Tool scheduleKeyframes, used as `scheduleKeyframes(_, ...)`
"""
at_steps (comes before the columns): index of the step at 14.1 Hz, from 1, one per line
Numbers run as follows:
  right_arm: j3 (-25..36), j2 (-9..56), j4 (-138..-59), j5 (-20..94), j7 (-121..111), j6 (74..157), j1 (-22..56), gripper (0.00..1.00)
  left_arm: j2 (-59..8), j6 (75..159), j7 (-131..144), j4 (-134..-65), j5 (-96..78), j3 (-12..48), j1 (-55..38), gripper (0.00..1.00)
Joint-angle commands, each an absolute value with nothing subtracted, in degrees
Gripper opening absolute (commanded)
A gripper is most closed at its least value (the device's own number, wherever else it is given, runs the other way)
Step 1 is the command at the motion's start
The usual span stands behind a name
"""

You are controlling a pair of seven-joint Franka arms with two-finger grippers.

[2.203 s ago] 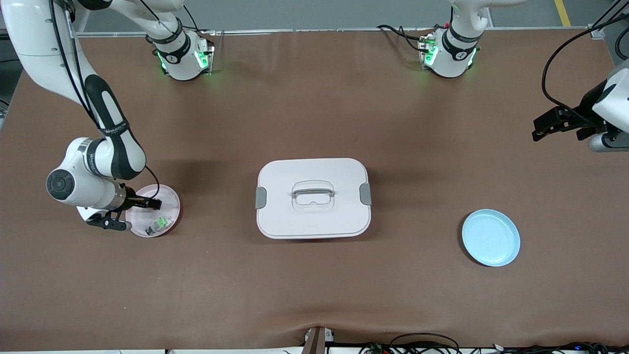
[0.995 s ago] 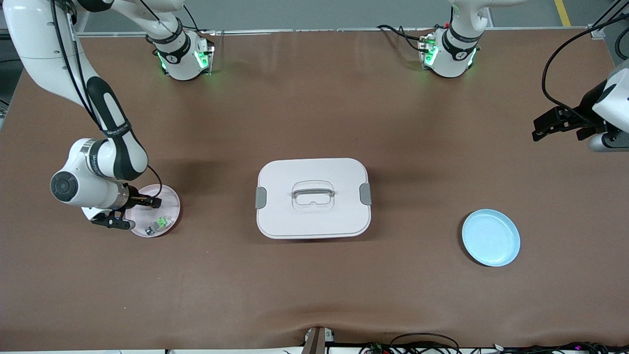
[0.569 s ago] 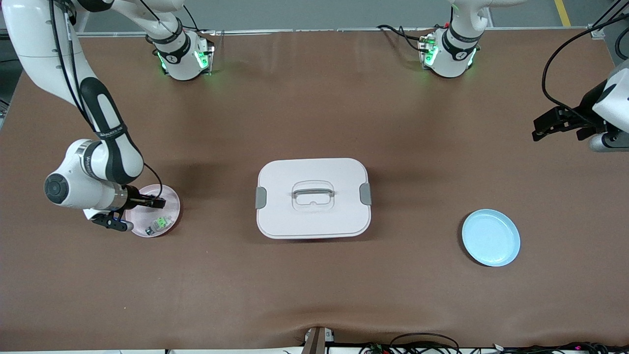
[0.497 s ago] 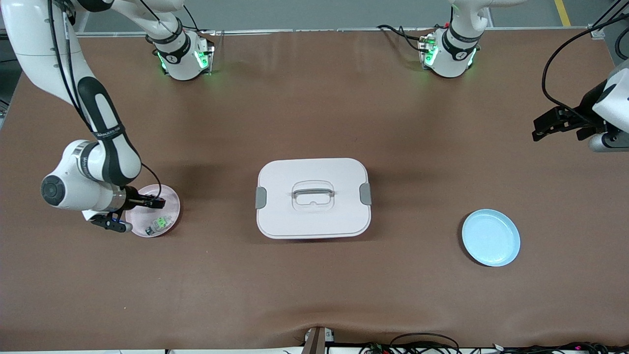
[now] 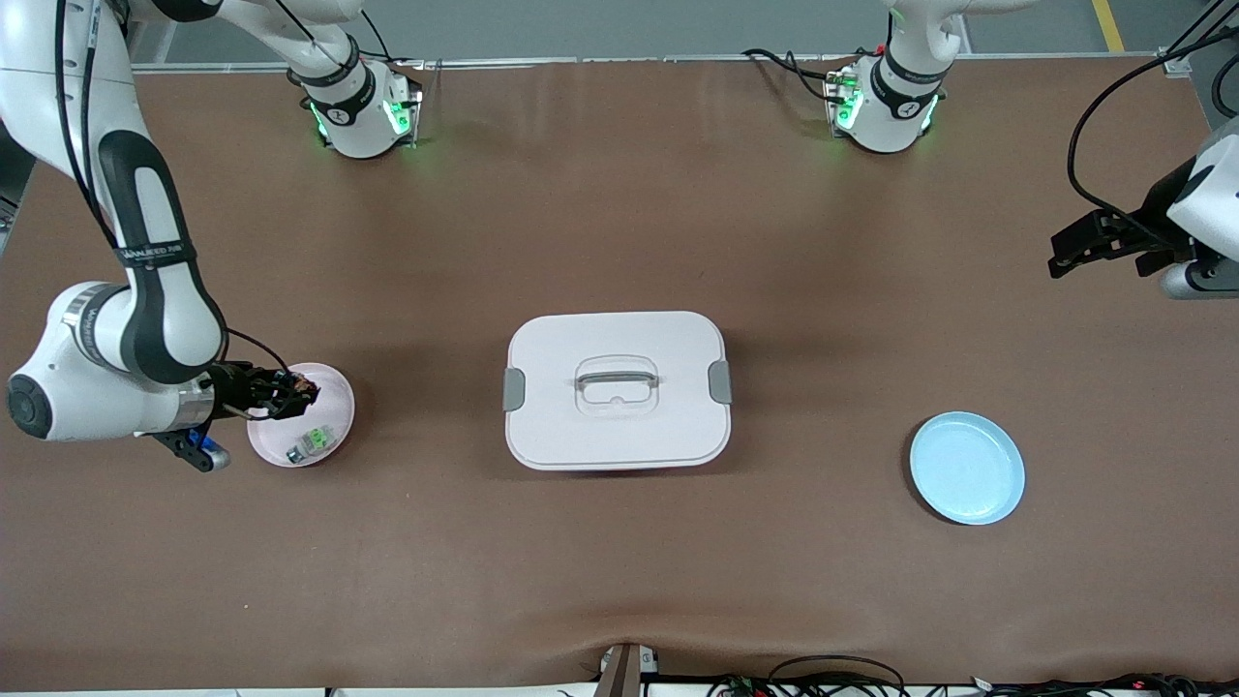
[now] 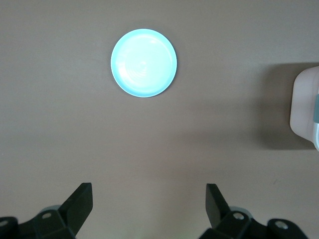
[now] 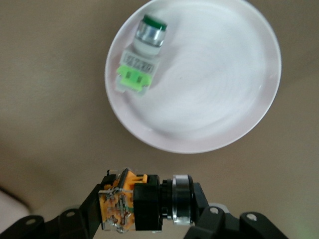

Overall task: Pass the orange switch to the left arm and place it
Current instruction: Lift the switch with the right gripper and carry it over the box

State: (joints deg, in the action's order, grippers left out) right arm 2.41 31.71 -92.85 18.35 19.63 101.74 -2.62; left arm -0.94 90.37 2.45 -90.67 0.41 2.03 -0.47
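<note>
1. At the right arm's end of the table, the right arm's black two-finger gripper (image 5: 290, 391) is up in the air over the edge of a round pale pink plate (image 5: 334, 397); its fingers are clamped on the orange switch (image 7: 142, 200), a stubby part with a black body, an orange block at one end and a silver ring at the other
2. In the right wrist view the orange switch lies crosswise between the finger pads, clear of the pink plate (image 7: 229, 99)
3. A small green-and-silver part (image 5: 312, 442) lies on the pink plate, in the part of it nearer to the front camera
4. In the middle of the table sits the large white rounded-rectangular lidded box (image 5: 617, 426), with grey clips on two sides and a recessed handle on top; it is well apart from both plates
5. Toward the left arm's end of the table, a round light blue plate (image 5: 967, 468) rests on the brown surface
6. The left arm waits above its end of the table; the left gripper (image 6: 148, 201) has its fingers spread apart and holds nothing
</note>
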Motion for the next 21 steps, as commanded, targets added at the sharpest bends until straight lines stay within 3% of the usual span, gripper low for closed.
scheduleKeyframes(1, 2.2, 31.5, -89.7, 22.7, 26.4, 97.0, -1.8, 0.00, -1.2, 89.3, 1.1, -89.5, -0.2, 1.8, -0.4, 1.00)
scheduleKeyframes(11, 2.0, 27.2, -84.4, 38.4, 57.4, 93.2, 7.3, 0.00, -1.3, 89.3, 1.1, -87.4, -1.8, 1.8, -0.4, 1.00)
scheduleKeyframes(17, 2.1, 27.2, -73.9, 45.2, 81.8, 94.7, 16.2, 0.00, -1.5, 89.0, 2.3, -87.8, -10.7, 1.7, -0.3, 1.00)
scheduleKeyframes(21, 2.0, 27.3, -68.0, 47.1, 95.9, 100.4, 21.1, 0.00, -2.9, 88.9, 3.4, -88.2, -21.0, 1.5, 0.6, 1.00)
